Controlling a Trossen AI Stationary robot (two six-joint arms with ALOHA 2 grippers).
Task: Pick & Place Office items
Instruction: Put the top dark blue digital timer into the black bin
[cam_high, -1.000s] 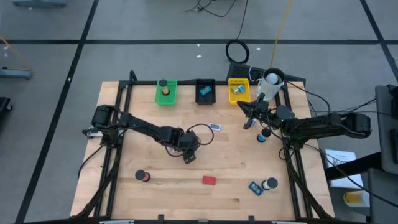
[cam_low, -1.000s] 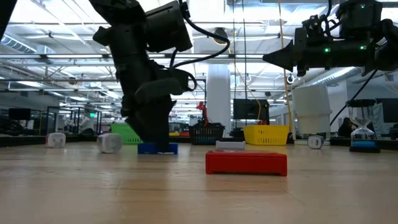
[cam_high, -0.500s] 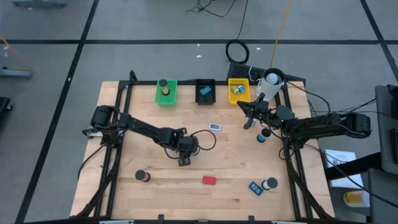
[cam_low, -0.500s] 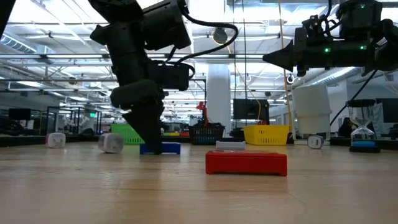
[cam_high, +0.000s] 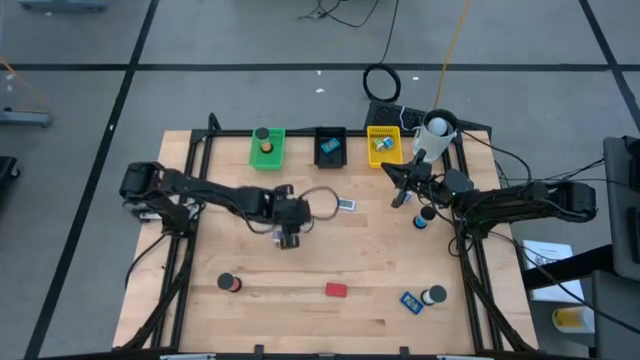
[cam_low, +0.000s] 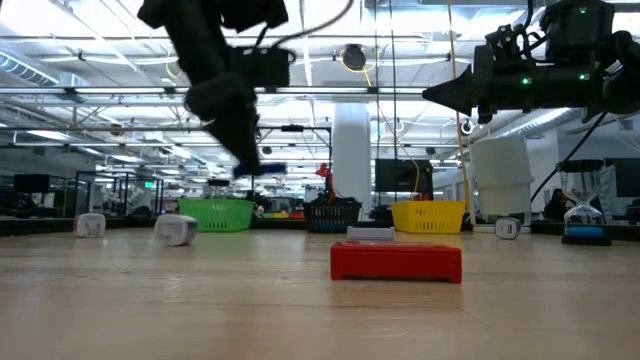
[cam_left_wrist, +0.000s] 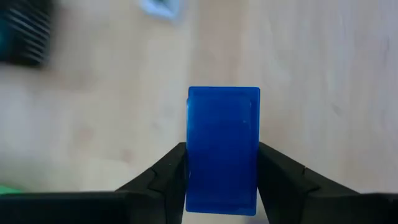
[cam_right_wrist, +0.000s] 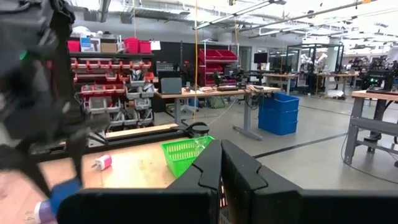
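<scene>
High view: left gripper (cam_high: 288, 240) sits over mid-table, arm reaching in from the left edge; what it holds is hidden under the wrist here. Right gripper (cam_high: 398, 199) hangs near the table's far right side, just in front of the yellow tray (cam_high: 384, 146). Green tray (cam_high: 267, 148) and black tray (cam_high: 330, 146) line up beside it along the far edge. Loose items: small white piece (cam_high: 346, 204) near centre, red block (cam_high: 336, 290) at the near edge, dark roll (cam_high: 230, 283) near-left, blue block w/ a round cap (cam_high: 434, 295) near-right.

Low view: left gripper (cam_low: 262, 168) is raised well above the wood w/ a blue piece at its tip. Red block (cam_low: 396, 262) lies flat in front. Right arm is up high on the right.

Left wrist view: fingers (cam_left_wrist: 163, 177) pinch a blue rectangular block (cam_left_wrist: 222, 149) from both sides, clear of the table.

Right wrist view: right gripper (cam_right_wrist: 221, 168) has its fingers pressed together, nothing between them
</scene>
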